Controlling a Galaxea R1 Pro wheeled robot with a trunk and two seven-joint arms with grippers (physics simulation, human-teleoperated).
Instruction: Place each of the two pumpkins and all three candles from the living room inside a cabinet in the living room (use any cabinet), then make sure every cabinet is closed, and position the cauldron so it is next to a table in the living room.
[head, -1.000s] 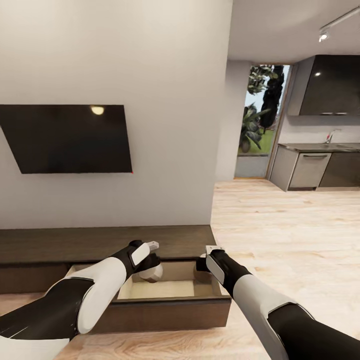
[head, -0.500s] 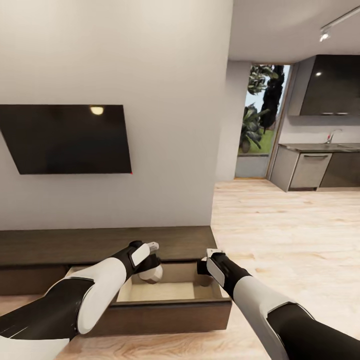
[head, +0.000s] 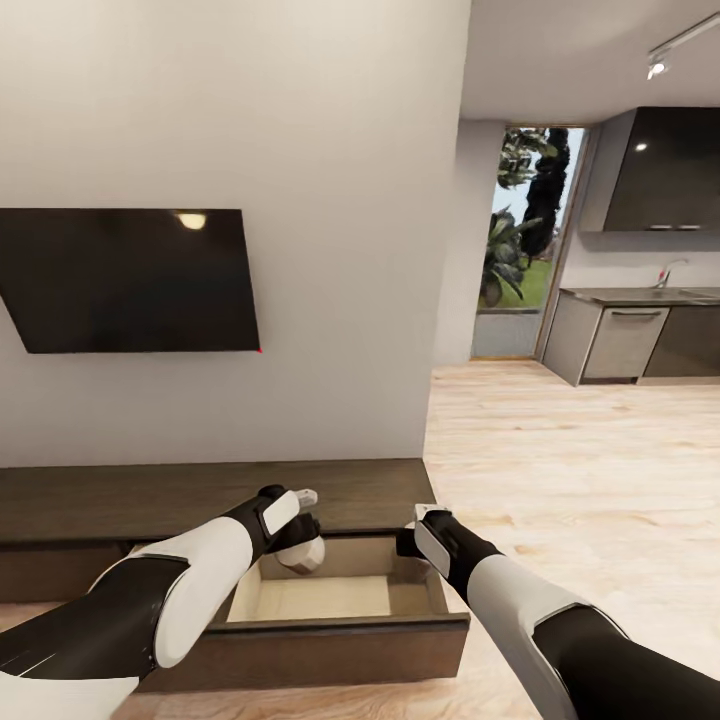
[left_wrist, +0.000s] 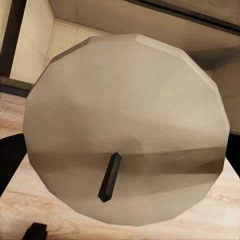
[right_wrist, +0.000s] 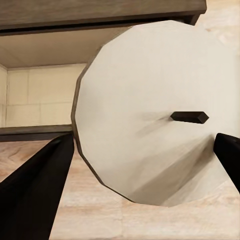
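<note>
Hovering over the open cabinet drawer (head: 340, 598), the left gripper (head: 300, 535) and right gripper (head: 408, 548) are each clutching a candle (left_wrist: 127, 130); next, releasing both inside.

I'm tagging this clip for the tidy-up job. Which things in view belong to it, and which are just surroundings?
Part of the job:
- candle held in the left pincer
- second candle held in the right pincer
- cabinet, its drawer pulled open

Just surroundings:
- wall television
- kitchen counter
- wood floor
</note>
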